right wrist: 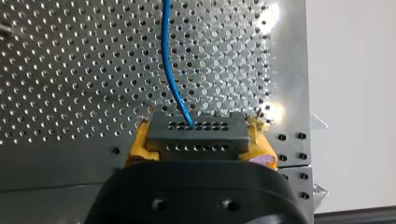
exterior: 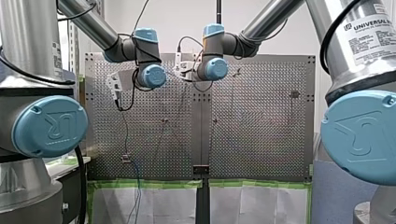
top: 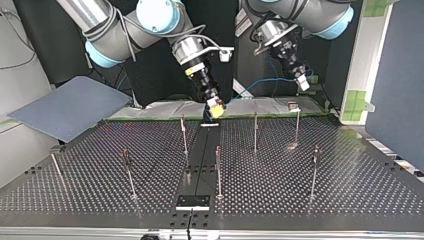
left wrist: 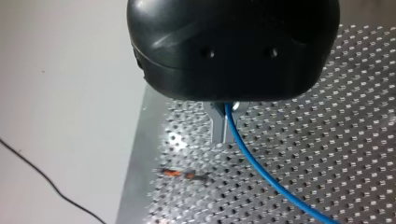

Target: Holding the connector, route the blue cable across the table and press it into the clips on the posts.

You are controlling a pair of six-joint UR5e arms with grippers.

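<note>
A grey board lay at the top view's left. Green tape ran above 2 white sheets (side by side) in the front view. A black plate sat low in the top view's middle.

In the front view the far wall is bright and the table an even, dull grey. Sheen runs along the arms' metal tubes.

In the top view the background behind the arms is dark, and light from above glints on the table at the far right.

In the right wrist view two hard glare patches burn on the table beside the blue cable, while the connector is evenly lit.

In the left wrist view my left gripper shows soft highlights on its black body. A small orange thing near it is smeared.
</note>
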